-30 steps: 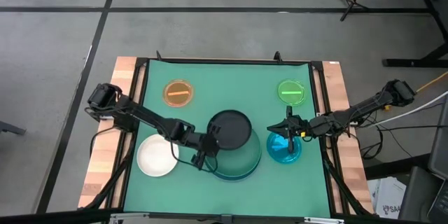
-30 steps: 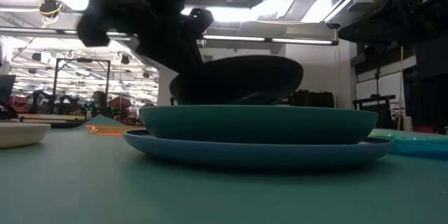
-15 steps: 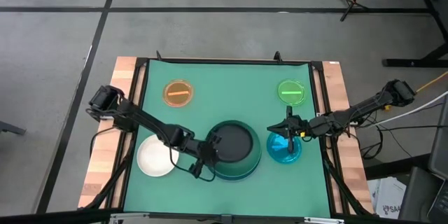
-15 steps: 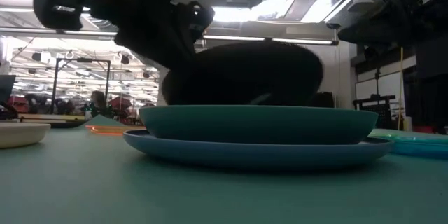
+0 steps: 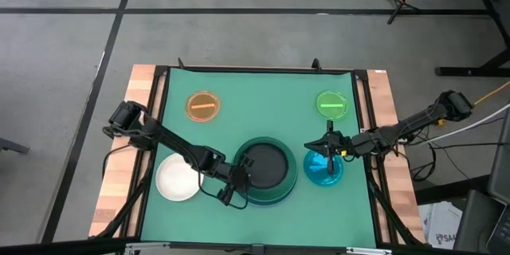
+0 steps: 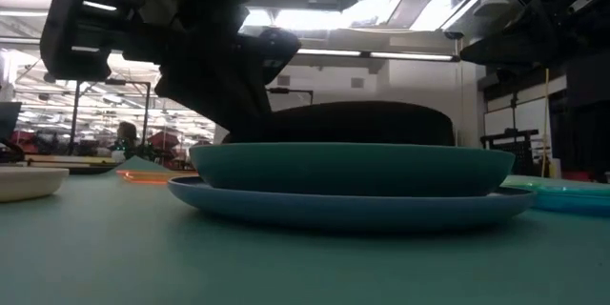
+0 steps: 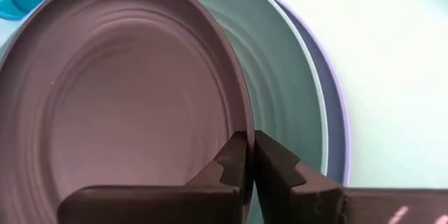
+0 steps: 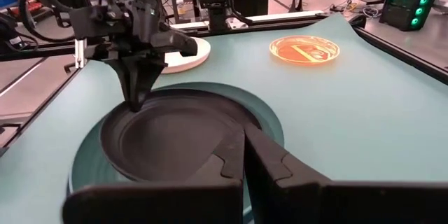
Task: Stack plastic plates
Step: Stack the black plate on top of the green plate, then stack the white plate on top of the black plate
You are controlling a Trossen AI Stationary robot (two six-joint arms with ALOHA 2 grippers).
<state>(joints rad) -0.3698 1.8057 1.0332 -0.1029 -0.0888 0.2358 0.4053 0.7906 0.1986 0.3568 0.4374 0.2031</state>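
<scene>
**Black plate being lowered into the teal plate near the front edge**

The left gripper (image 5: 237,182) sat low at the front middle of the worktop (image 5: 263,88), its fingers (image 7: 234,162) pinched on the rim of the black plate (image 5: 265,164). That plate was held tilted over the dark teal plate (image 6: 353,168), which in turn rested on the large light blue plate (image 6: 353,205). In the low view the black plate looked tilted, standing up above the teal one's rim, and the arm's shadow made actual contact hard to confirm. The left wrist view showed the two fingers meeting over the black rim, with the teal and light blue rims fanning out behind it.

The right gripper (image 5: 328,145) hovered over the cyan plate (image 5: 324,169), just beside the stack toward the right edge. Its fingers (image 8: 231,155) were pressed together with nothing between them, as its own wrist view showed.

The white plate (image 5: 177,178) lay near the front left corner, close to the left arm's elbow. The translucent orange plate (image 5: 202,105) sat toward the back left corner and the green plate (image 5: 331,103) toward the back right corner, both well apart from the stack. The right wrist view caught the orange and white plates beyond the stack, with the left arm coming down onto the black rim.
</scene>
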